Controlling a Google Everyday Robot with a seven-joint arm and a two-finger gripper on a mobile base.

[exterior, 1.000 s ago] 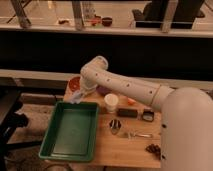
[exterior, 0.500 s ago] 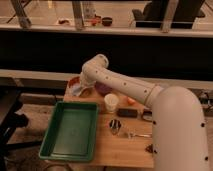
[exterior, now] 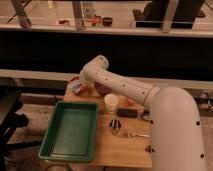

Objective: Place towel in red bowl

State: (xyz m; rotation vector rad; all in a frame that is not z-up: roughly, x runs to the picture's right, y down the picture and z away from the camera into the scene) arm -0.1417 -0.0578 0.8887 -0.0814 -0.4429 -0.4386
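Gripper (exterior: pixel 80 86): at far left corner of table (exterior: pixel 125 146), by towel (exterior: pixel 74 90) and red bowl (exterior: pixel 86 91); jaw state cannot be told. Green tray (exterior: pixel 70 131): nearer, apart

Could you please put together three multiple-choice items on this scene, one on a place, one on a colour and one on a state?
1. Where is the pincer?
A. at the far left corner of the table
B. at its near right corner
C. down at the floor

2. What colour is the tray?
A. red
B. green
C. yellow

3. How does the white cup stand?
A. on its side
B. upside down
C. upright, mouth up

Answers:
1 A: the arm reaches across and ends at that corner, beyond the tray.
2 B: its walls and floor are green.
3 C: its round open rim faces up.
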